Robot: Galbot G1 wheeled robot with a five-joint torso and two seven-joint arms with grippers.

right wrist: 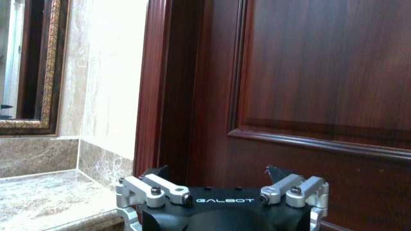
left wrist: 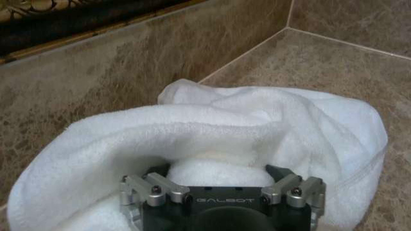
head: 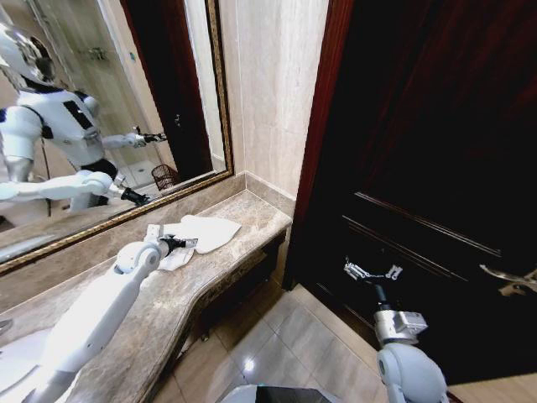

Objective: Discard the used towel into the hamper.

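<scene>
My left end effector (left wrist: 218, 175) is down on the bench (head: 243, 220), its fingers spread wide and pushed into the white towel (left wrist: 257, 125), which bunches up between and ahead of them near the mirror (head: 101, 101). My right end effector (right wrist: 218, 175) hangs off to the side, fingers apart and holding nothing, facing the dark wooden door (right wrist: 308, 72). The hamper (head: 164, 177) appears as a reflection in the mirror.

A brown stone tabletop (head: 226, 252) runs along the wall. Above it hangs a big mirror (head: 92, 101) with a gold frame. Beside the tabletop stands a dark red wooden door (head: 436, 151). The floor (head: 268, 344) has shiny tan tiles.
</scene>
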